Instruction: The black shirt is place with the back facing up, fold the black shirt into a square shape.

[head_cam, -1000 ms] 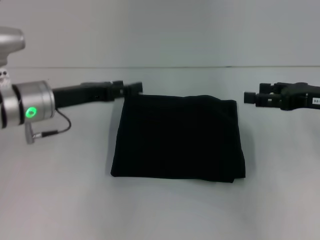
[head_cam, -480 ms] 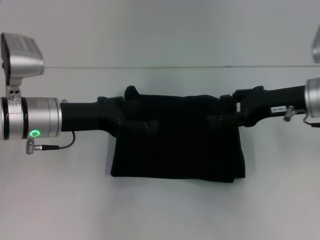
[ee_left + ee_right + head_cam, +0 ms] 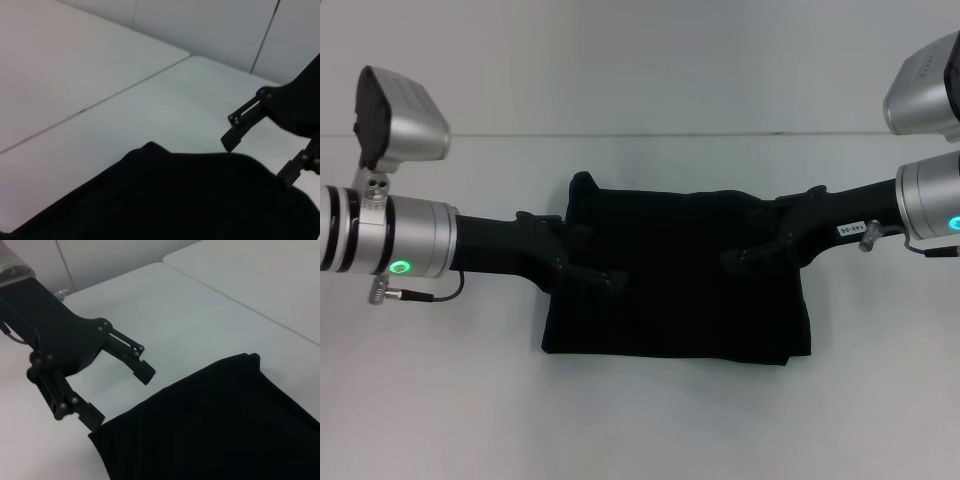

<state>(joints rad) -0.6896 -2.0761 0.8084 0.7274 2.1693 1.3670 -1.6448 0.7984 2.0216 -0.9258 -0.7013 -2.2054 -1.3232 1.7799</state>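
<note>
Over the folded shirt (image 3: pixel 675 290) both grippers — left (image 3: pixel 605 282), right (image 3: pixel 738 258) — hover with fingers spread, holding nothing, probably placed to smooth or regrasp it.

Both arms reach inward from opposite sides in the head view, forearms roughly level, silver wrist cuffs showing lit green and blue rings. The left claw (image 3: pixel 605 278) points toward the middle, its two fingers spread apart, as the right wrist view confirms (image 3: pixel 122 392). The right claw (image 3: pixel 735 258) mirrors it, fingers likewise parted in the left wrist view (image 3: pixel 255 145).
</note>
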